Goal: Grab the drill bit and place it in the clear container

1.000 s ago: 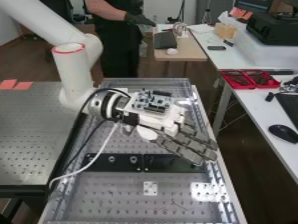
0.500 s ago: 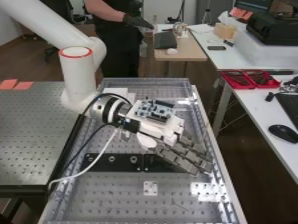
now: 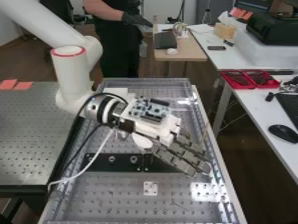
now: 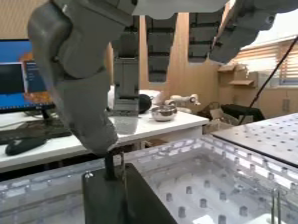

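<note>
"Are you seeing the drill bit?"
"A thin upright rod [image 4: 124,177] is standing near the hand's [image 3: 175,160] thumb, by the black plate [image 3: 100,162]; I'm not managing to tell whether that's it."
"Is the hand gripping?"
"No, it's hanging wide, fingers extended, over the clear tray [image 3: 120,195]."
"And beyond?"
"Red bins [image 3: 249,87] are sitting on the white table [image 3: 259,117], a mouse [image 3: 284,133] nearby."

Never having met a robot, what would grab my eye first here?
Probably the thick white arm coming in from the high view's upper left. At its end, dark grey fingers hang above a clear plastic tray. Bright red trays stand out on the white table at right.
</note>
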